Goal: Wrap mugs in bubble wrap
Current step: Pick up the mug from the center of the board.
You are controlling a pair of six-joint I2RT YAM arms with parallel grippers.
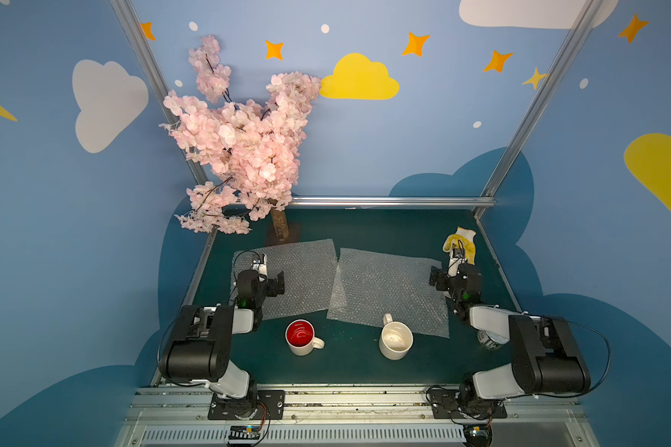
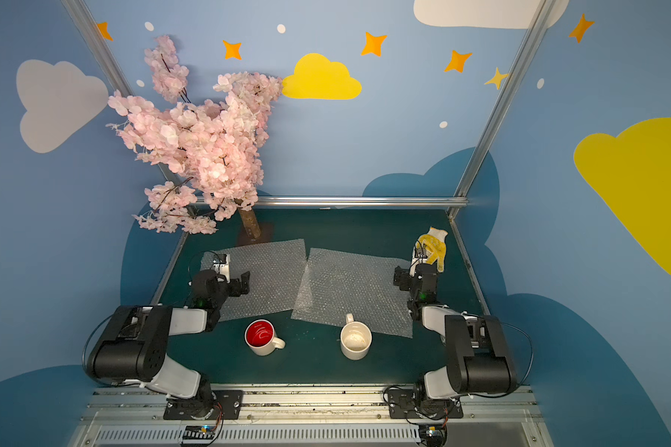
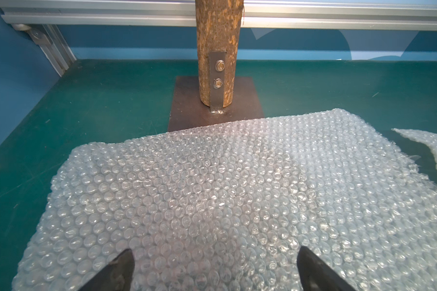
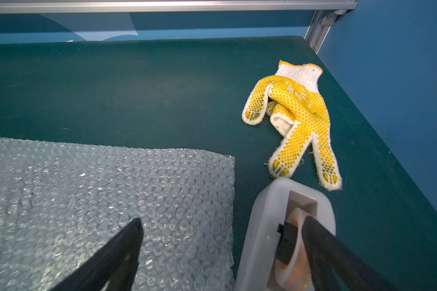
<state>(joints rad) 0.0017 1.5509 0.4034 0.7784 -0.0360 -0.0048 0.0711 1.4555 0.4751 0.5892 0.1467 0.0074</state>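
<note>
Lying flat, bubble wrap (image 3: 212,196) beneath left end effector (image 3: 215,262)

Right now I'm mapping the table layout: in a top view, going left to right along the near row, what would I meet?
Cream-white mug with glossy red inside → cream-white mug with cream inside → small metallic can, mostly hidden under the right arm.

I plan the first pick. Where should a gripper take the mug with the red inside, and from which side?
Grip the red mug's rim wall from above, one finger inside: it stands upright with its mouth open. Avoid the handle, which points toward the cream mug.
</note>
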